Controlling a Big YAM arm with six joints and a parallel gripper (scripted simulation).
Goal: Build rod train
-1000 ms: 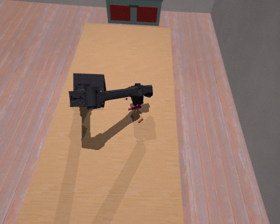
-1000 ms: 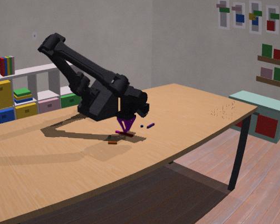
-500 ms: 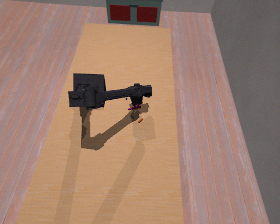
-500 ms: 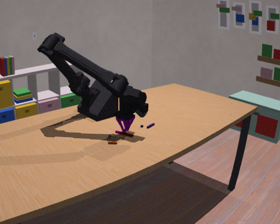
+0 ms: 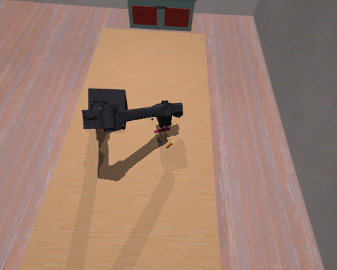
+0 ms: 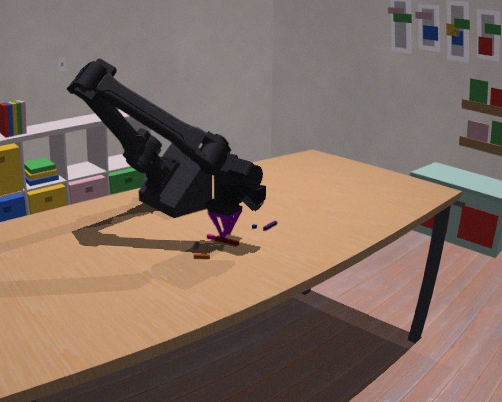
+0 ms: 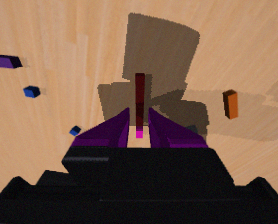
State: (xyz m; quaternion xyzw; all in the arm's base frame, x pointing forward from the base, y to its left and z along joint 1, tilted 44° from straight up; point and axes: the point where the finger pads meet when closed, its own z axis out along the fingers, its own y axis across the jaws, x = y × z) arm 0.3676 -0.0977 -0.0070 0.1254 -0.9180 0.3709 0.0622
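A red rod (image 7: 140, 100) lies flat on the table, with a short magenta rod (image 7: 139, 133) at its near end in the same line; the two look joined end to end. Both also show in the exterior view, the red rod (image 6: 228, 241) and the magenta rod (image 6: 211, 236). My gripper (image 7: 138, 112) stands low over that joint with its purple fingers on either side of the rods. A thin strip of table shows between the fingers and the magenta rod. The fingers stand narrowly open and grip nothing.
An orange rod (image 7: 230, 103) lies to the right, apart from the line. A grey rod (image 6: 196, 245) lies in shadow near it. Two blue cubes (image 7: 31, 91) (image 7: 75, 131) and a purple rod (image 7: 9, 61) lie to the left. The arm's base (image 5: 106, 109) stands behind.
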